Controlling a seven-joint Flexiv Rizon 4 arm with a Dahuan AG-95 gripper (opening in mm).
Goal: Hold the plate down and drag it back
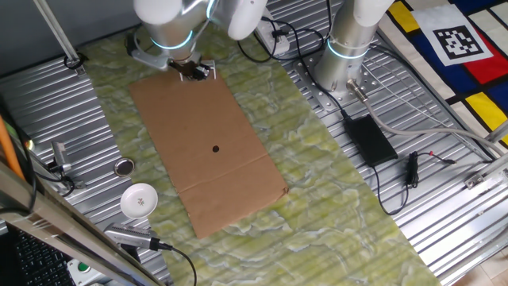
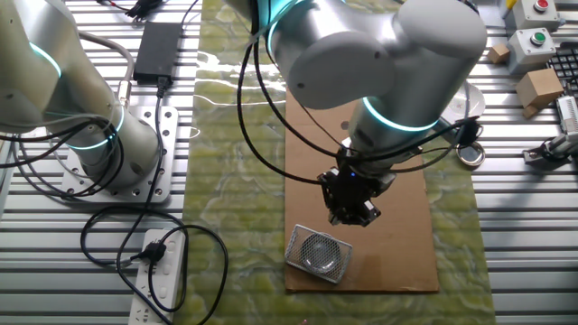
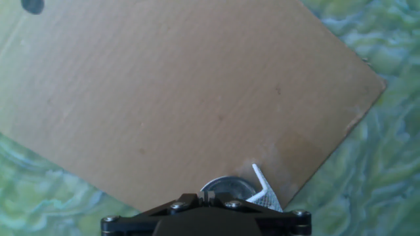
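My claw (image 2: 354, 212) hangs low over one end of the cardboard sheet (image 2: 379, 190), and it is closed. The plate (image 2: 318, 252), under a square of white mesh, lies on the cardboard just beside my claw, near the sheet's short edge and corner. In the hand view the plate (image 3: 226, 188) peeks out right below my claw, close to the cardboard's edge. Bare cardboard stretches away toward a dark spot (image 1: 216, 148) at mid-sheet. Green cloth (image 1: 317, 159) surrounds the sheet on the desk (image 1: 444, 238).
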